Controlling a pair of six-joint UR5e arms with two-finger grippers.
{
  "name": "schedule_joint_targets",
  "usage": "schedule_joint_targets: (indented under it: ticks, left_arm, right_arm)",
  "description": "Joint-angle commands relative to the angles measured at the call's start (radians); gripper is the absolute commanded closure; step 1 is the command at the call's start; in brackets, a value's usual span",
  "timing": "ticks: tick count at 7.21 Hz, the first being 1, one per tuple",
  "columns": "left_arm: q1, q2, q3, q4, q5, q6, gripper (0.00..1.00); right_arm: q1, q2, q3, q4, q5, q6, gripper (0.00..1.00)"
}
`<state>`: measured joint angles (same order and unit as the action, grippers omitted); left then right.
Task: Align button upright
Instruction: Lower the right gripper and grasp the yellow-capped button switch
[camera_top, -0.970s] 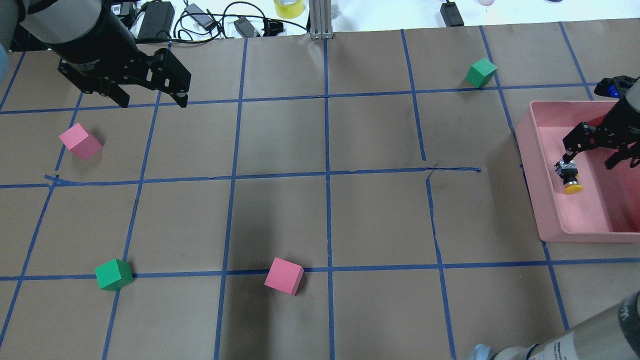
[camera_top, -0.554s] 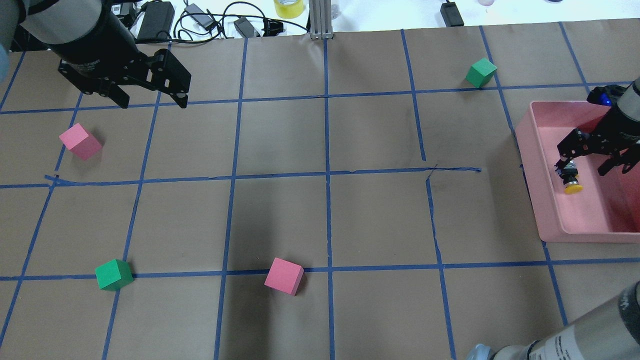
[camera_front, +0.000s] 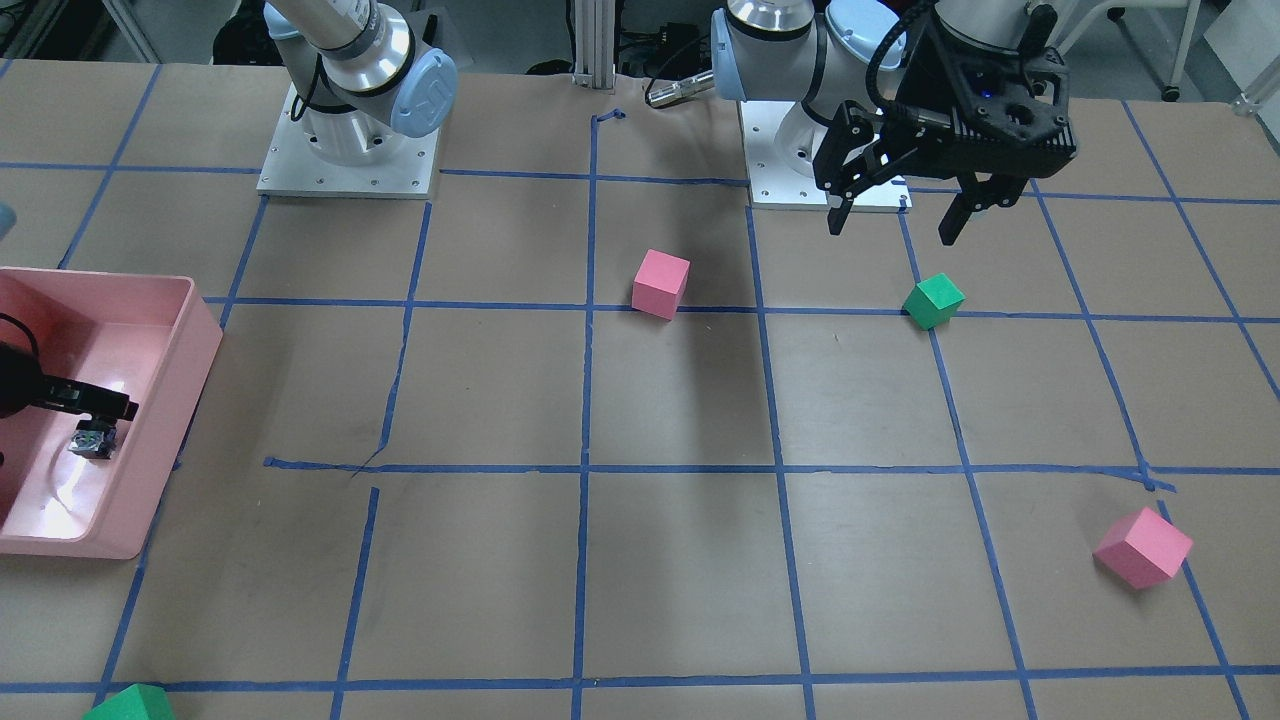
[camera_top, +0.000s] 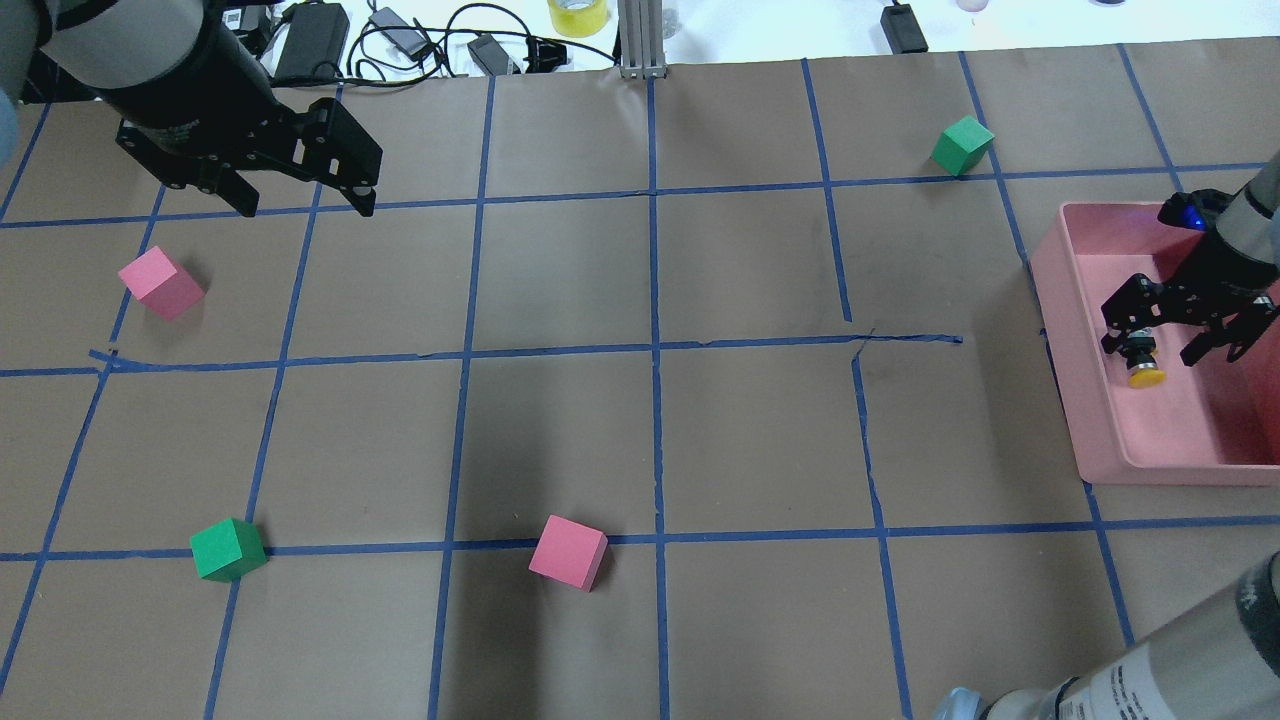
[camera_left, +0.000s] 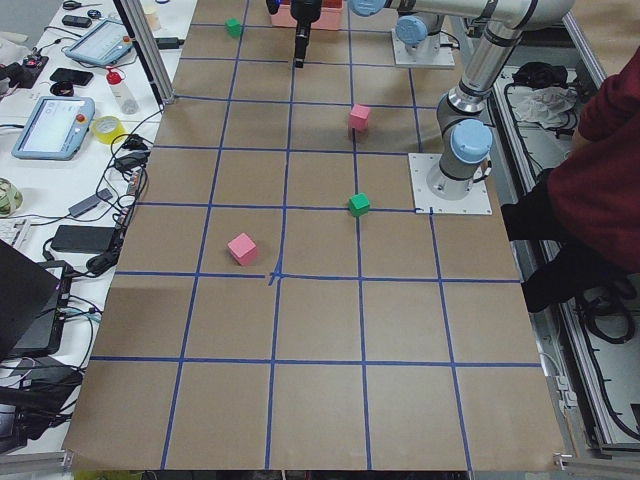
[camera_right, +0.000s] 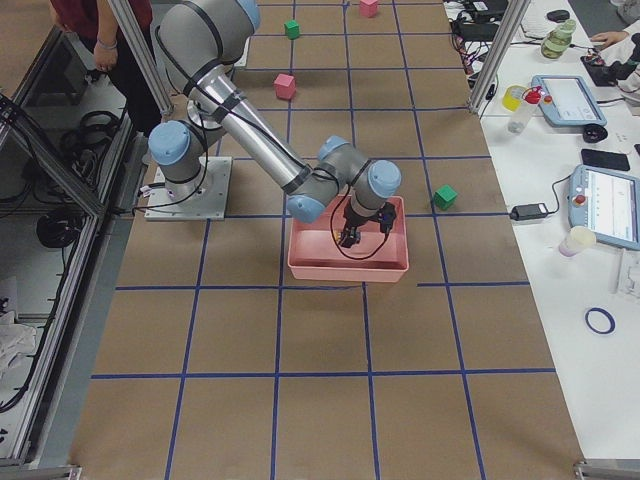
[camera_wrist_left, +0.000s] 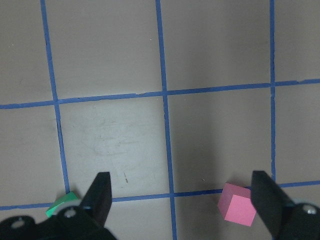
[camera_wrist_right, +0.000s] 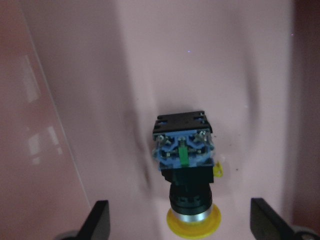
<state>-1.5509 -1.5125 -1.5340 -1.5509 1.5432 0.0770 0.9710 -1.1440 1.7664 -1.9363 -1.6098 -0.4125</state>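
Note:
The button lies on its side inside the pink tray, with its yellow cap toward the robot and its grey base away. In the right wrist view the button sits between my open fingers. My right gripper is open and straddles the button from above without gripping it. In the front-facing view only one of its fingers shows, above the button. My left gripper is open and empty, held high over the far left of the table.
The tray's wall rises around the button. Foam cubes lie about the table: pink, green, pink, green. Cables and a roll of tape lie past the far edge.
My right gripper has moved toward the robot and to the view's left, coming down so its open fingers flank the button. The button and the left arm have not moved.

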Motion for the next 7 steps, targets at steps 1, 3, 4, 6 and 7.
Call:
schedule_joint_targets:
  ticks: [1, 3, 4, 6, 7]
  left_arm:
    - [0.000, 0.000, 0.000, 0.000, 0.000, 0.000, 0.00]
    - [0.000, 0.000, 0.000, 0.000, 0.000, 0.001, 0.00]
    - [0.000, 0.000, 0.000, 0.000, -0.002, 0.001, 0.00]
    - [0.000, 0.000, 0.000, 0.000, -0.002, 0.003, 0.00]
    - [0.000, 0.000, 0.000, 0.000, -0.002, 0.003, 0.00]
  right_arm:
    - [0.000, 0.012, 0.002, -0.003, 0.001, 0.000, 0.00]
    - [0.000, 0.020, 0.017, -0.003, 0.002, 0.000, 0.06]
    - [0.000, 0.020, 0.018, -0.006, 0.001, -0.006, 0.25]
    - [0.000, 0.018, 0.018, -0.004, -0.027, 0.000, 0.94]
    - [-0.001, 0.015, 0.018, -0.004, -0.028, 0.003, 1.00]
